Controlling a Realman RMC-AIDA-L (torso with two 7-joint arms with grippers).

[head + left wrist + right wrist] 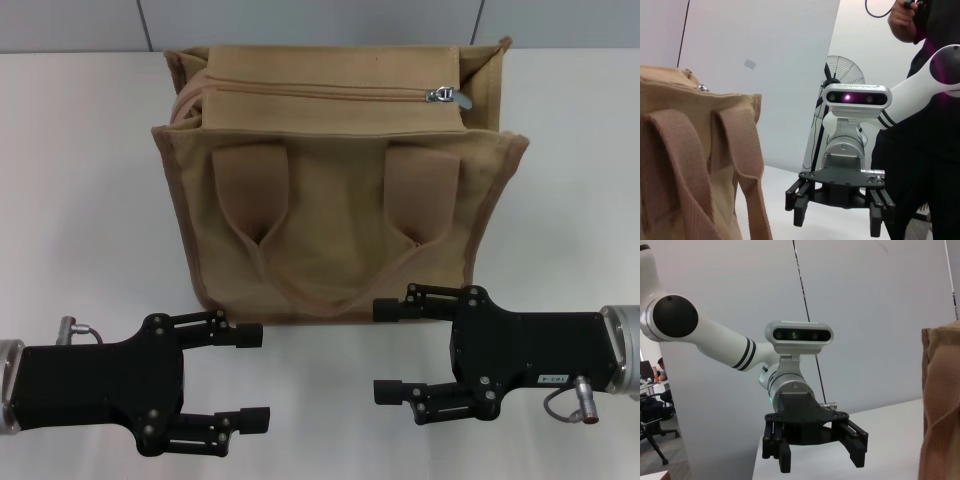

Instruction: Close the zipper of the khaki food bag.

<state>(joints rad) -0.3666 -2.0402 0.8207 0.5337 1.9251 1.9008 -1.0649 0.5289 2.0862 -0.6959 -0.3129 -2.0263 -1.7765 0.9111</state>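
Khaki food bag: boxy woven canvas, darker tan trim, one wide strap handle hanging on front face; sits upper centre of head view on white table. Zipper runs across flat top panel, shiny silver pull tab at its right end. Contents hidden. Left gripper lower left, fingers spread, holding nothing. Right gripper lower right, fingers spread, holding nothing. Grey wall panels behind.

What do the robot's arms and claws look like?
Both the left gripper and the right gripper are black metal claws with two jointed fingers. Silver cuffs and thin grey cables sit behind them. The arms are white with black rings.
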